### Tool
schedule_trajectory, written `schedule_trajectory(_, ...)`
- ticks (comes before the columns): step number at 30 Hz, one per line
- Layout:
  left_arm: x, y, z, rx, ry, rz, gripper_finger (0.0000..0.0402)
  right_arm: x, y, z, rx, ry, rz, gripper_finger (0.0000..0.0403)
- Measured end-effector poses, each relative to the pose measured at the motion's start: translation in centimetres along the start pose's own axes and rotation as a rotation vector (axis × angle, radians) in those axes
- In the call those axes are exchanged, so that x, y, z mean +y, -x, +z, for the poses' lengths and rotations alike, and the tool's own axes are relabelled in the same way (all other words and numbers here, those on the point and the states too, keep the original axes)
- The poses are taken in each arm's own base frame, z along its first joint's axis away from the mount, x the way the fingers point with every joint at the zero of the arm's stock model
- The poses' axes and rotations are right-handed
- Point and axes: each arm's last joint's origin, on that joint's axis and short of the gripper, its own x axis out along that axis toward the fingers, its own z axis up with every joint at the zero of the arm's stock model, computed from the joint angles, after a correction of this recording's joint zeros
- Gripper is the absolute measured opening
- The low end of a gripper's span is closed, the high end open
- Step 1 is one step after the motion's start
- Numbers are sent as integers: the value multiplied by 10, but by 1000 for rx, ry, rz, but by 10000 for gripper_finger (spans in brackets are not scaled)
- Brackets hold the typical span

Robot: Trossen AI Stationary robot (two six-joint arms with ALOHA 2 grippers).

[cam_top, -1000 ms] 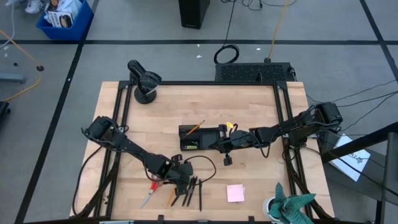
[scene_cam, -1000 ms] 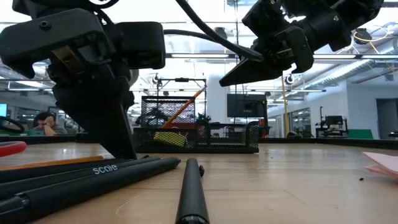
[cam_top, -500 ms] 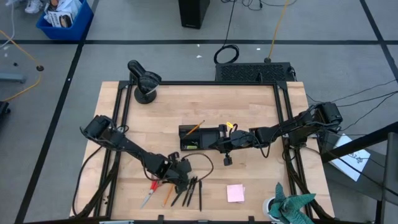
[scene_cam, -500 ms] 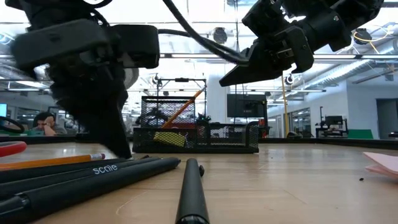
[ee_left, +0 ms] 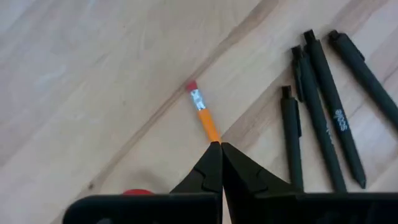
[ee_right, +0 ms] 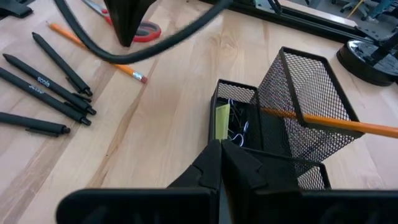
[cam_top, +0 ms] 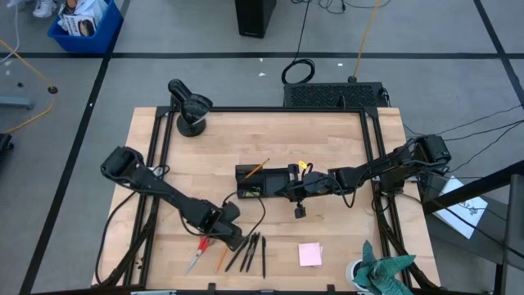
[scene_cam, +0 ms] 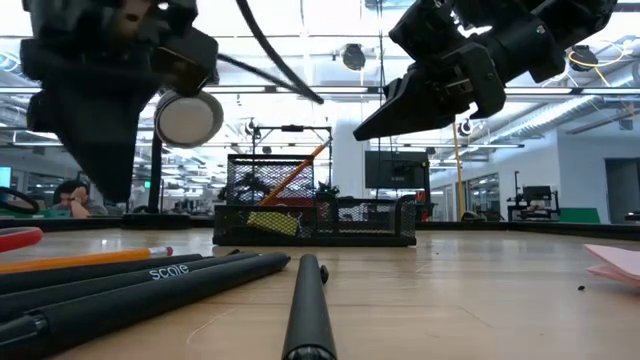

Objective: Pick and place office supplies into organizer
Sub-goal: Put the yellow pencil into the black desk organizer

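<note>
The black mesh organizer [cam_top: 266,181] stands near the middle of the wooden bench [cam_top: 327,139]. It is the landmark here. An orange pencil [ee_right: 329,121] leans inside its tall cup part, and a yellow piece [ee_right: 222,121] with small clips stands in a low compartment next to the cup.

The right hand [cam_top: 284,192] hangs just above the organizer, at its side toward the right arm. Its fingers are pressed together and hold nothing.

The left hand [cam_top: 232,235] is well apart from the organizer, toward the front edge of the bench. Its fingers [ee_left: 214,168] are also closed tight, with nothing between them. The tips point down at a second orange pencil [ee_left: 204,116], which lies flat on the bench.

Beside this pencil, on the side of the pink sticky-note pad [cam_top: 309,254], lie several black pens [cam_top: 252,250]. On the pencil's other side lie the red-handled scissors [cam_top: 196,252]. The pad lies on the bench in front of the organizer, well apart from it.
</note>
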Motion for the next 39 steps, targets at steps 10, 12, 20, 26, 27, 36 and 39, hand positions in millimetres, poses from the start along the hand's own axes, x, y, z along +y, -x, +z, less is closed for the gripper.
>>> schedule_trajectory(10,-4,0,-2,28,58,-39,32,0,0,-1,7,9,1,4)
schedule_trajectory(12,-4,0,-2,28,75,-38,46,0,0,-1,7,8,1,4)
schedule_trajectory(20,-6,0,-4,34,80,-52,131,0,0,-1,6,-1,1,4)
schedule_trajectory(26,-5,0,-7,18,80,-42,183,0,0,-1,6,-8,1,4)
schedule_trajectory(27,-5,-1,-8,16,77,-40,186,0,0,-1,6,-8,1,4)
schedule_trajectory(36,5,-10,-12,14,122,-5,189,0,0,-1,6,-8,1,4)
schedule_trajectory(39,4,-10,-11,13,121,-13,189,0,0,-1,6,-8,1,4)
